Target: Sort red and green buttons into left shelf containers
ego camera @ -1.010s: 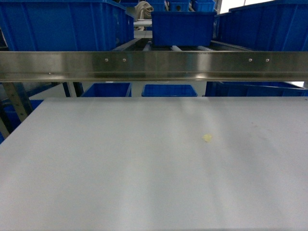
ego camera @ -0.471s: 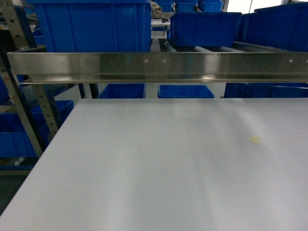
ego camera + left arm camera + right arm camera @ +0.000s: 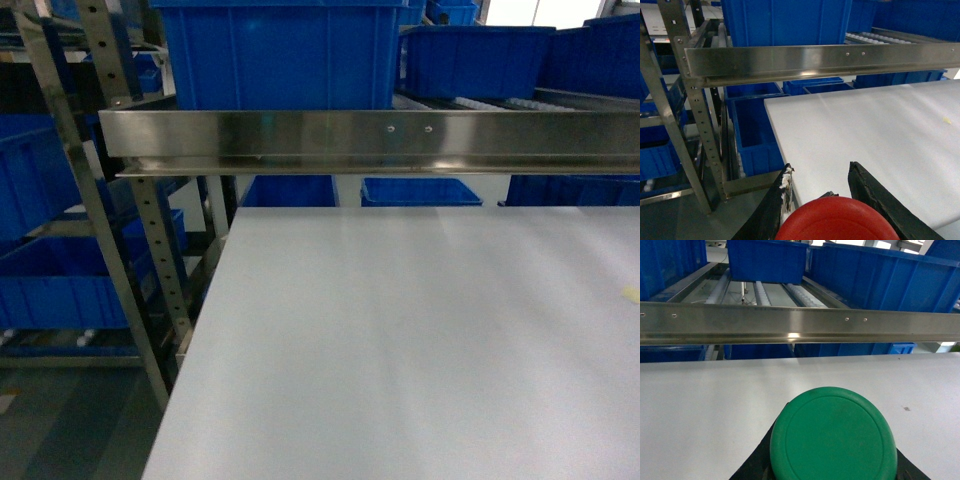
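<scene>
In the left wrist view my left gripper (image 3: 821, 169) is shut on the red button (image 3: 837, 221); its wide red cap fills the gap between the two black fingers (image 3: 879, 197) above the white table's left edge. The right wrist view shows my right gripper (image 3: 833, 467) shut on the green button (image 3: 833, 435), whose round green cap hides most of the fingers. It hangs over the table. Blue shelf containers (image 3: 50, 285) sit in the metal rack at the left, and one open bin (image 3: 756, 132) stands just beyond the table's left side. Neither gripper appears in the head view.
A steel rail (image 3: 370, 140) crosses above the far edge of the white table (image 3: 420, 340), with big blue bins (image 3: 275, 55) on rollers behind it. Perforated rack uprights (image 3: 150, 230) stand left of the table. A small yellow speck (image 3: 631, 293) lies on the table's right.
The head view has swung to the left: the rack and the table's left edge have come into sight and the yellow speck has slid to the right border.
</scene>
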Motion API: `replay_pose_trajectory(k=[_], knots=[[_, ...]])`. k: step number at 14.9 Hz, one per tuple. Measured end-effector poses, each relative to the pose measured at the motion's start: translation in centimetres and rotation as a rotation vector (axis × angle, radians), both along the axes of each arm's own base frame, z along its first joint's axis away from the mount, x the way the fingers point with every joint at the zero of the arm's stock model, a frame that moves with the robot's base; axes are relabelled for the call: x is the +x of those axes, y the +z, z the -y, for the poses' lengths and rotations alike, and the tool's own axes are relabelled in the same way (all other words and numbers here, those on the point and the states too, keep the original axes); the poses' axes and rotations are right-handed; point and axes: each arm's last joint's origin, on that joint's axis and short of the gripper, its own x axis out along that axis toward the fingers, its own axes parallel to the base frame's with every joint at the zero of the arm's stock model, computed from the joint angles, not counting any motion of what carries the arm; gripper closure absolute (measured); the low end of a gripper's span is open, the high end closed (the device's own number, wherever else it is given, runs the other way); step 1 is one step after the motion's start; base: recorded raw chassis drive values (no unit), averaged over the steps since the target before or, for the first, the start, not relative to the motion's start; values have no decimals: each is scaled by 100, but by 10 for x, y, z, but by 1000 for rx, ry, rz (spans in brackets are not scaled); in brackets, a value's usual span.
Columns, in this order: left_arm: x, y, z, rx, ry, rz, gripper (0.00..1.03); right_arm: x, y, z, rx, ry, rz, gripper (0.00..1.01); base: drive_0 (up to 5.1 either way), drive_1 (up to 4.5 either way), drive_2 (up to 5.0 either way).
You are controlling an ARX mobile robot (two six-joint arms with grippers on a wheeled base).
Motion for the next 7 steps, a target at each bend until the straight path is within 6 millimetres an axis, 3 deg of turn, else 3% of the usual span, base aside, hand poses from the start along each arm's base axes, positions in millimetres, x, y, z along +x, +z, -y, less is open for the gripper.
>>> replay_pose_trajectory(k=[7], knots=[[0, 0, 0, 0, 0, 0, 74, 0, 0, 0, 0, 0, -2, 76, -505, 240, 240]])
